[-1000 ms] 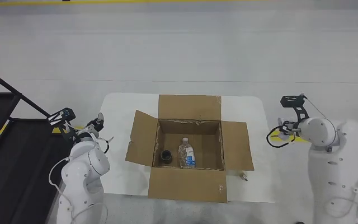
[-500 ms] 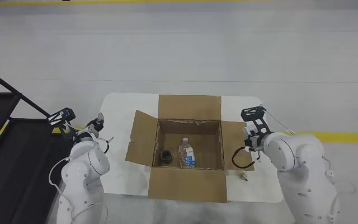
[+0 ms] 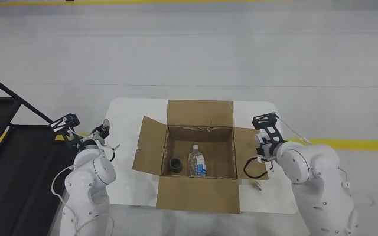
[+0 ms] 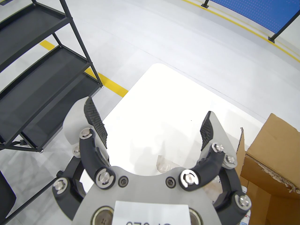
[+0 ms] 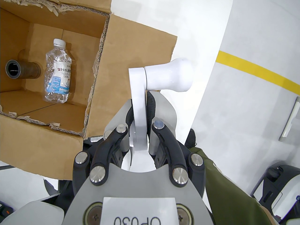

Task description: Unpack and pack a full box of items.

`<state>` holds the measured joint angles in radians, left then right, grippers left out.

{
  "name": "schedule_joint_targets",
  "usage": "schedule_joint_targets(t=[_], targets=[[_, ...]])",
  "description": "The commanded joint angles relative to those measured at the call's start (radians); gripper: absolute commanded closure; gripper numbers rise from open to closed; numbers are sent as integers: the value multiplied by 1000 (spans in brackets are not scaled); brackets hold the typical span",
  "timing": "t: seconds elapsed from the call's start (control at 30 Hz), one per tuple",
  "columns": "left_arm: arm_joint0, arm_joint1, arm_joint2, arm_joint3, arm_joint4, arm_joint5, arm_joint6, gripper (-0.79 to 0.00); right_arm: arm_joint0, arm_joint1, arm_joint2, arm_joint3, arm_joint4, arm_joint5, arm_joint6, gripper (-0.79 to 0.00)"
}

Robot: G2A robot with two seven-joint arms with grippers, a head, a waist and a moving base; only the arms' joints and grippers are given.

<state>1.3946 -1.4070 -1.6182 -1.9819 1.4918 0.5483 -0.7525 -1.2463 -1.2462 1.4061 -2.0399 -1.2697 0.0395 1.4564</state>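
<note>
At the far left a black rack point(image 3: 23, 153) of shelves stood on the floor beside the bench point(image 3: 127, 118). The left gripper point(image 4: 150, 113) hung at the bench's left edge, its jaws wide apart with nothing between them. In the left wrist view, some crinkled clear plastic point(image 4: 164, 163) lay on the bench behind the gripper's base; we could not tell what it was.

In the middle of the bench sat a cardboard box point(image 3: 201, 112), open at the top, with its 4 flaps folded outward. We saw 2 things lying on its floor. A dark tube point(image 3: 175, 164) lay toward the left wall. Just beside it, a clear bottle point(image 3: 197, 160) with a white cap lay on its side, cap toward the far wall. We could not tell whether the 2 touched.

The right gripper point(image 5: 140, 108) hung above the box's right flap. Its jaws were clamped on the flat bar of a white handle point(image 5: 168, 78), and the handle's rounded knob stuck out to one side beyond the jaws.

On the bench near the box's near-right corner lay a small metal piece point(image 3: 257, 186), apart from the cardboard. Further right, a yellow line point(image 3: 348, 142) ran across the floor.
</note>
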Motion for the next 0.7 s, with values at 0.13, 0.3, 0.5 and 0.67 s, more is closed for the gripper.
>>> schedule_joint_targets(t=[0.13,0.3,0.5,0.67], targets=[[0,0,0,0,0,0,0,-785,77,-21,-242,13,-140,29,2,0],[0,0,0,0,0,0,0,-785,203,-60,-441,197,-220,95,10,0],[0,0,0,0,0,0,0,-785,305,-110,-610,407,-268,122,17,0],[0,0,0,0,0,0,0,-785,348,-148,-687,560,-256,131,-6,0]])
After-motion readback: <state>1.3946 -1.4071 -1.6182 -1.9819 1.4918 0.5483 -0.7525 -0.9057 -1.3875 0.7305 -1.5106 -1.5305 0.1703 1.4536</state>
